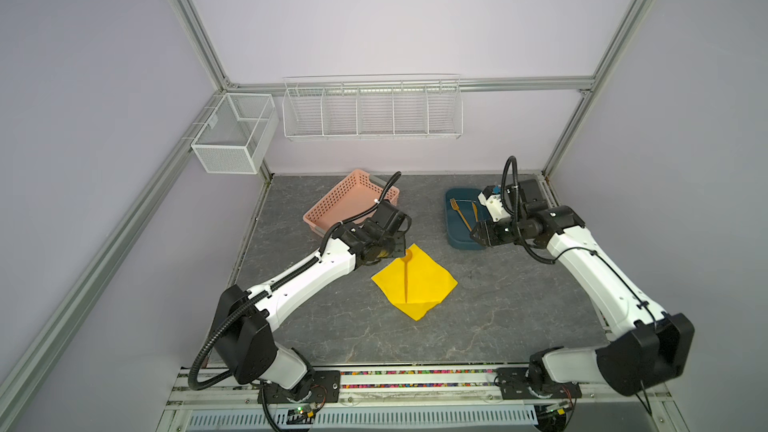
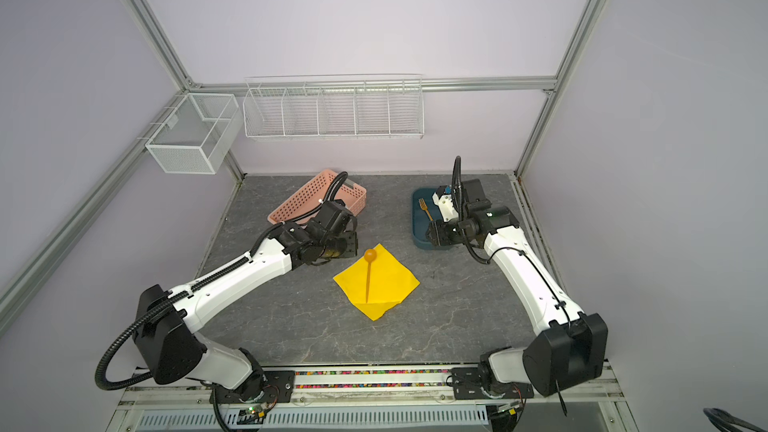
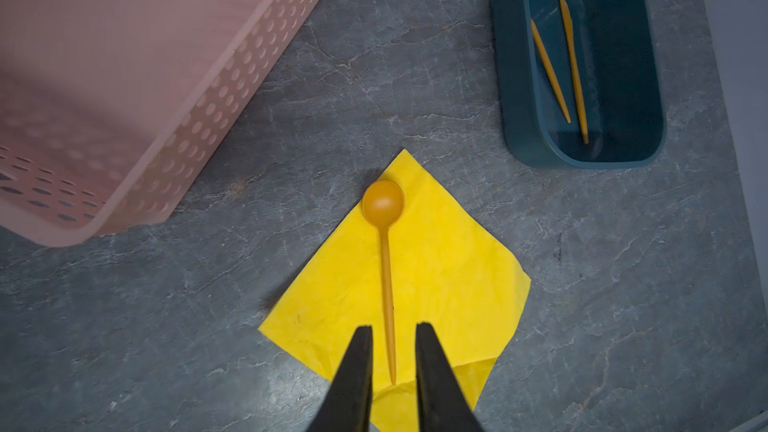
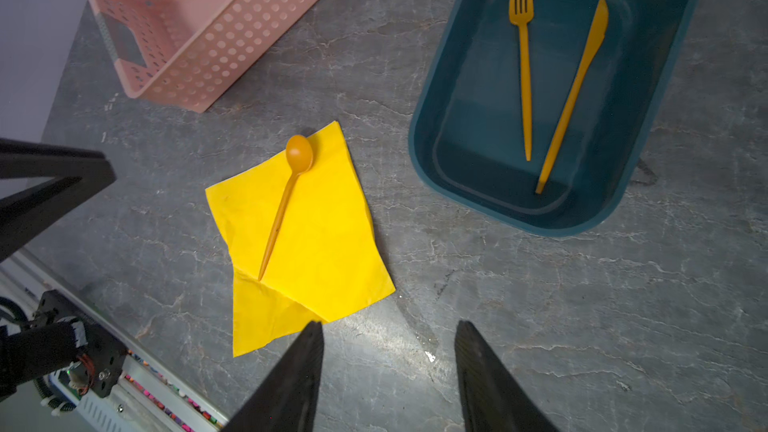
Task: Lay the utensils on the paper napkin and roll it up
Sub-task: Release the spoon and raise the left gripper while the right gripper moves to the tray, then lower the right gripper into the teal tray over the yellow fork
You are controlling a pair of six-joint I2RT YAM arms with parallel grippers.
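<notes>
The yellow paper napkin [image 1: 428,280] [image 2: 390,284] lies flat at mid-table, its near corner folded over. On it rests the orange spoon [image 1: 405,280] [image 3: 386,276] [image 4: 282,209], bowl pointing away from the arms' bases. My left gripper [image 3: 392,326] [image 1: 397,249] hovers over the napkin's far corner. It is open a little, and in the left wrist view the spoon handle shows in the gap, untouched. The fork [image 4: 524,68] [image 1: 457,209] and knife [image 4: 575,93] [image 1: 474,211] lie side by side in a dark blue tray [image 4: 424,135] [image 1: 453,238]. My right gripper [image 4: 390,324] [image 1: 478,234] hangs open and empty above that tray's near end.
A pink perforated basket [image 1: 332,209] [image 3: 166,118] sits tilted at the back left, close behind my left wrist. On the back wall hangs a white wire rack [image 1: 372,108], and on the left wall a mesh box [image 1: 232,135]. Grey stone tabletop [image 1: 498,305] surrounds the napkin.
</notes>
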